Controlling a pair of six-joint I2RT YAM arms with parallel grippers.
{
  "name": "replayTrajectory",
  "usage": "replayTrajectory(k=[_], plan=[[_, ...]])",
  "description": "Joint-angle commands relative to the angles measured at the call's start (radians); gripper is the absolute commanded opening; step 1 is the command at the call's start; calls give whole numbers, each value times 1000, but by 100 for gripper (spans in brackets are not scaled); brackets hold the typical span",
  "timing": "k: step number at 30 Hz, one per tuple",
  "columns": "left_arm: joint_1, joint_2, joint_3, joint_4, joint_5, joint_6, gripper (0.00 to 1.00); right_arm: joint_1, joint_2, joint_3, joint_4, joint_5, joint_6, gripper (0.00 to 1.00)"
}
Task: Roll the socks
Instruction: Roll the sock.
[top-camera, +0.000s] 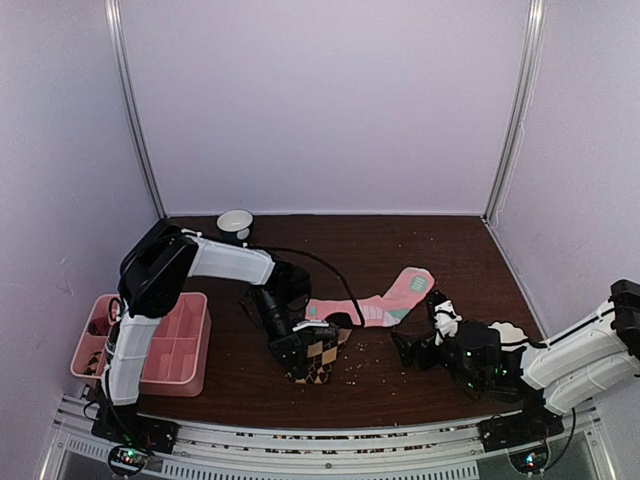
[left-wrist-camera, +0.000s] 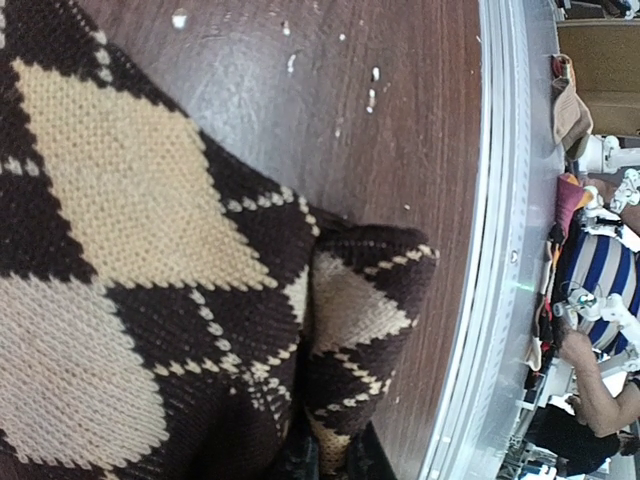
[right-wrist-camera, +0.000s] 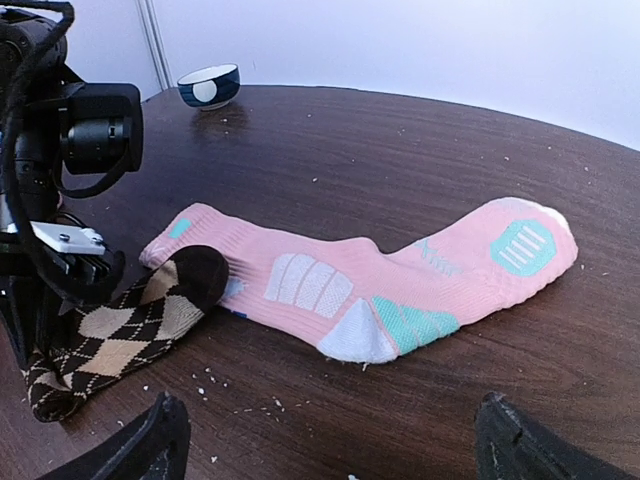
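Your left gripper (top-camera: 303, 352) is pinched shut on the brown, tan and black argyle knitted sock (right-wrist-camera: 110, 340). That sock lies at 6 o'clock on the dark wooden table (top-camera: 400, 240), mostly flat, with only a fold at one end. At its 1 o'clock, the long pink sock with mint-green patches (right-wrist-camera: 370, 285) is stretched out flat, its cuff under the argyle toe. Your right gripper (right-wrist-camera: 335, 445) hovers with jaws wide, holding nothing. I judge that rolling has barely begun, and both socks are yet to be rolled.
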Motion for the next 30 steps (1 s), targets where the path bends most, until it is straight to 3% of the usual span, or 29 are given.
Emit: replayTrajectory(k=[1, 5, 8, 11, 19, 27, 30], plan=[[4, 73, 18, -15, -66, -19, 5, 19, -59, 25, -93, 69, -51, 100], [4, 84, 26, 0, -128, -49, 5, 60, -60, 20, -28, -118, -195, 100], [5, 95, 36, 2, -156, -53, 4, 187, 24, 142, -204, -83, -325, 100], [4, 101, 44, 0, -159, -53, 5, 277, 128, 215, -223, -71, -403, 98], [5, 109, 55, 0, -186, -50, 4, 309, 422, 476, -280, -228, -539, 65], [5, 105, 56, -1, -191, -43, 5, 254, 563, 593, -299, -333, -555, 47], [5, 107, 58, -1, -191, -40, 7, 237, 587, 612, -315, -359, -556, 35]])
